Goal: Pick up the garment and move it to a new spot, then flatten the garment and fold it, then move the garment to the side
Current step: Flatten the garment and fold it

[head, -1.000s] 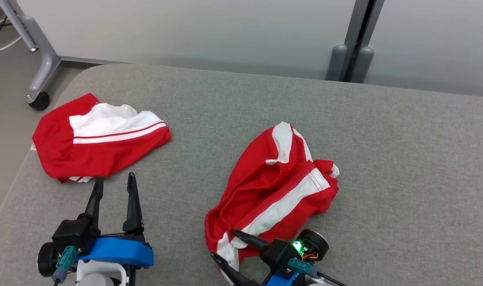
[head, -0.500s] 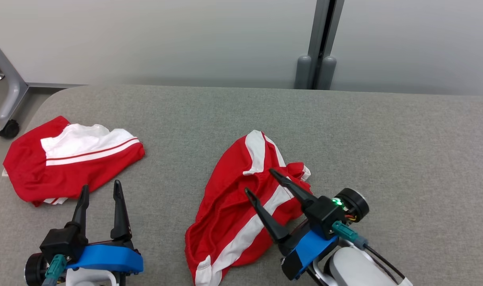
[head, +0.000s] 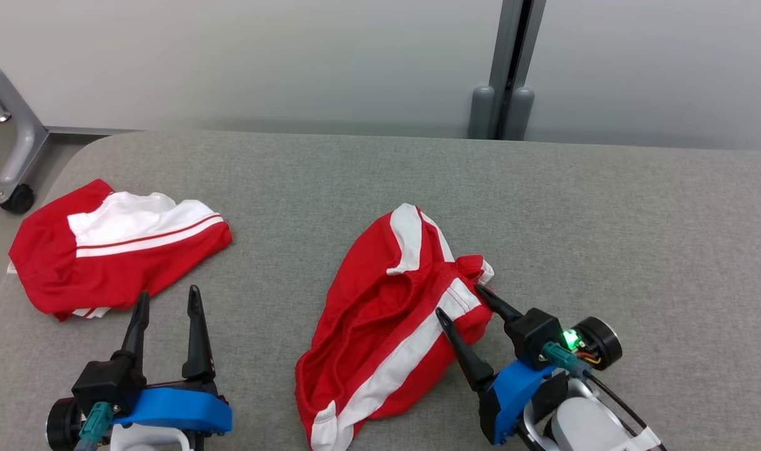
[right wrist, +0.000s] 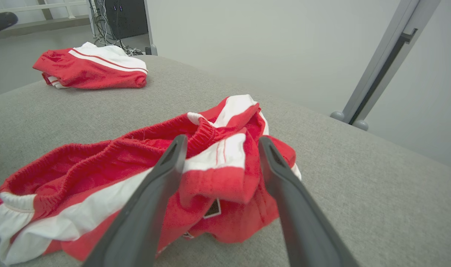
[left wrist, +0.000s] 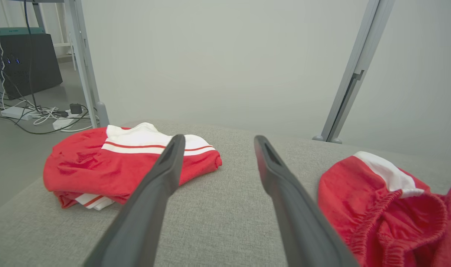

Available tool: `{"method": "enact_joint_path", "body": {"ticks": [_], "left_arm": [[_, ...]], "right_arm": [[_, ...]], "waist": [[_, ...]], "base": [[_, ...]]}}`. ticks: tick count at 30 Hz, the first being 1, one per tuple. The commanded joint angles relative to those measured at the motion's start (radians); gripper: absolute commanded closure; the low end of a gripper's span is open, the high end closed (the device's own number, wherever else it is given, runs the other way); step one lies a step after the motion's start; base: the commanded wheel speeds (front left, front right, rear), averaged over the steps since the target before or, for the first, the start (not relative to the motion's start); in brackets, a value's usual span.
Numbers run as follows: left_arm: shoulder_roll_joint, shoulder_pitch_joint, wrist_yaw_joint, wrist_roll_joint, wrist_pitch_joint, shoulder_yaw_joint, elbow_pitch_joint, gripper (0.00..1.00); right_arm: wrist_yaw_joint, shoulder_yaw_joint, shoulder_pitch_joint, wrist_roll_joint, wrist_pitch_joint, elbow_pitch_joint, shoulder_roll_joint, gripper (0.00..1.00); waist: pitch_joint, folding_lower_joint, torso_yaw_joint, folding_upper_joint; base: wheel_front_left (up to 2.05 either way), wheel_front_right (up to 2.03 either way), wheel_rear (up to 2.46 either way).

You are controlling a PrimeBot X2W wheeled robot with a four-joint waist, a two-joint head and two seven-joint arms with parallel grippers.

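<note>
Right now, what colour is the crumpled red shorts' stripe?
White: the stripe on the crumpled red fabric shorts; clearest in the head view.

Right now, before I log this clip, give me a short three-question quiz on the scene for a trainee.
1. True or false: the right gripper has its jaws shut on the crumpled garment.
2. Which garment lies nearer the left gripper? A) the crumpled garment B) the folded garment C) both equally near
3. Fill in: both garments are red with ___ stripes.
Key: 1 false, the jaws stand open at its edge. 2 B. 3 white.
</note>
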Motion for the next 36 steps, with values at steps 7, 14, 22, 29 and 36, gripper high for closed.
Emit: {"method": "enact_joint_path", "body": {"ticks": [7,14,22,29,36], "left_arm": [[-0.002,-0.007,0.002,-0.006,-0.003,-0.003,-0.004,0.00],[-0.002,0.006,0.009,-0.005,-0.003,0.009,-0.005,0.00],[-0.002,0.005,0.006,-0.007,-0.003,0.006,-0.003,0.00],[-0.002,0.007,0.009,-0.013,-0.003,-0.001,-0.006,0.00],[-0.002,0.013,0.011,-0.007,-0.003,0.000,-0.008,0.00]], "right_arm": [[0.000,0.017,0.000,0.035,-0.016,0.095,-0.005,1.00],[0.000,-0.037,-0.036,0.060,-0.084,0.112,-0.005,1.00],[0.000,-0.235,0.028,0.028,-0.113,0.054,-0.005,1.00],[0.000,-0.422,0.150,-0.018,-0.102,0.046,-0.011,0.91],[0.000,-0.504,0.165,-0.031,-0.110,0.018,-0.004,0.00]], "waist": [[0.019,0.0000,0.019,-0.0001],[0.017,0.0000,-0.017,-0.0001],[0.000,0.0000,-0.073,-0.0001],[-0.004,0.0000,-0.089,-0.0001],[-0.008,0.0000,-0.098,-0.0001]], "base": [[0.00,0.00,0.00],[0.00,0.00,0.00],[0.00,0.00,0.00],[0.00,0.00,0.00],[0.00,0.00,0.00]]}}
